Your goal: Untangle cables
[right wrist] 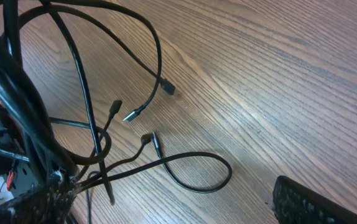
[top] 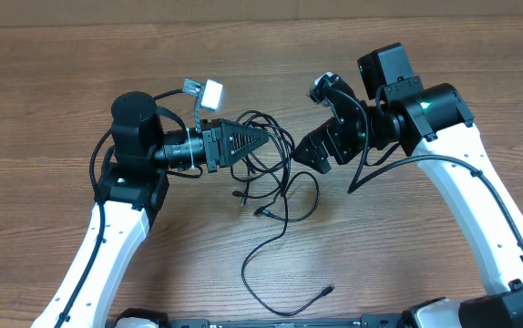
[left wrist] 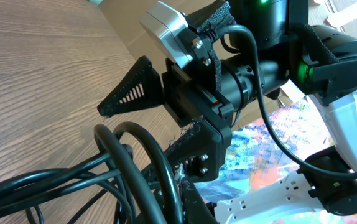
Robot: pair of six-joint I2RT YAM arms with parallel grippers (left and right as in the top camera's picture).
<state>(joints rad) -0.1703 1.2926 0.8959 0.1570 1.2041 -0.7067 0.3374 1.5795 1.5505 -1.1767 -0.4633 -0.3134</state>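
At the middle of the table (top: 61,73): the cables (top: 284,150), one knot with tails trailing toward the arms' bases, pinched on its left by the closed left gripper (top: 257,138); right gripper (top: 312,121) spread wide, empty, just right of the knot.

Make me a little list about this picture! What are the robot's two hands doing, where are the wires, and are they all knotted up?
left gripper: shut, seemingly pinching the cables
right gripper: open wide, holding nothing
cables: thin and black, tangled in a bunch between the two grippers
plug ends: several lie loose on the table, one with a silvery tip
table: brown wood
untangled: not yet
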